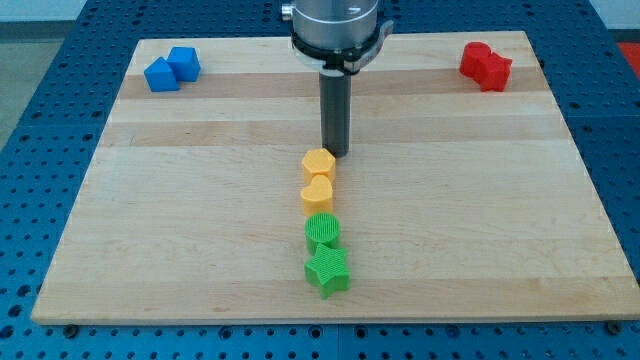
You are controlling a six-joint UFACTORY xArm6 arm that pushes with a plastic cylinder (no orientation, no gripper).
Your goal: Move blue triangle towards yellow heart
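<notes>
The arm has no gripper, just a dark rod, so it holds nothing and can only push. My tip [337,152] rests on the wooden board [200,250], just past the yellow hexagon [319,163] at about 1 o'clock from it, almost touching. Right below that block sits the yellow heart [317,193], then a green circle [323,232] and a green star [328,271], all in a neat line running toward 6 o'clock. The blue triangle [160,75] is far away, up at 10 o'clock near the board's corner, snug against a blue cube [185,63]. I think the tip must travel over there and get behind the triangle to push it. Two red blocks [486,66] sit at 2 o'clock, out of the way. I see no words or labels anywhere.
</notes>
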